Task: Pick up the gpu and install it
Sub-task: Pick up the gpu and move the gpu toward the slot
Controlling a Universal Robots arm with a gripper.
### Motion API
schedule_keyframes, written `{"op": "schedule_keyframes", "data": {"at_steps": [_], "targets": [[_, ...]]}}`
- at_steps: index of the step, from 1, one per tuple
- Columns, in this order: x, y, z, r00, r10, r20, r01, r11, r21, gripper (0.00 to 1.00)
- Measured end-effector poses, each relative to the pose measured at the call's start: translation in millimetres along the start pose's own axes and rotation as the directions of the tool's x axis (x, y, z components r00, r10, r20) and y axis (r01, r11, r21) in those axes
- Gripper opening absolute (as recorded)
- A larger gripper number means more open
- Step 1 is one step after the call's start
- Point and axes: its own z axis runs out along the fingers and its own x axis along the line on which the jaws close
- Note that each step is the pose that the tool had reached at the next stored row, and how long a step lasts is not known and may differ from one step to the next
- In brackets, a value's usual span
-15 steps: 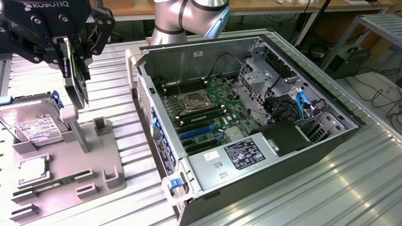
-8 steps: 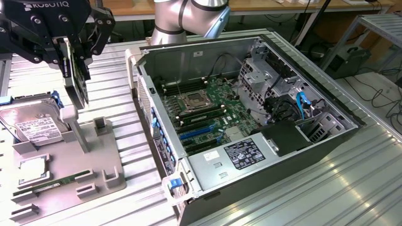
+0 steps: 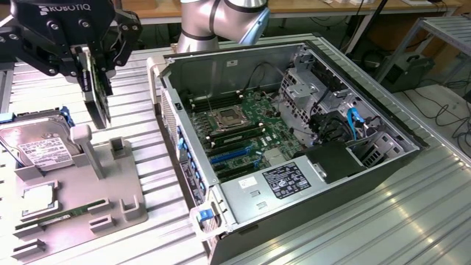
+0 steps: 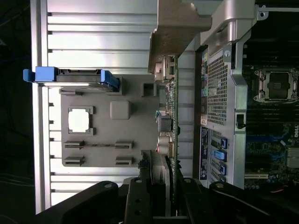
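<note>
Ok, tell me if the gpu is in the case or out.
Out: the gripper holds the gpu on edge in the air, outside the open case.

**Bright table, dark corners**

Cool white light falls from overhead. In the exterior view the ribbed metal table (image 3: 412,210) throws back broad pale glare on the exterior view's left. The computer case (image 3: 294,232) keeps its outer wall and deeper bays in shadow. My pincer (image 3: 94,63) reads near-black against the shine. From my wrist, the square chip (image 4: 78,120) on the grey tray (image 4: 140,130) is burnt out to plain white. The gpu (image 4: 175,116) I grip seems half lost in shade.
</note>
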Motion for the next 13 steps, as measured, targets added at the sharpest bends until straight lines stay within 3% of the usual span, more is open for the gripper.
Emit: {"op": "schedule_keyframes", "data": {"at_steps": [13], "targets": [[-39.5, 5.8, 3.9, 1.0000, 0.000, 0.0000, 0.000, 1.0000, 0.0000, 0.28]]}}
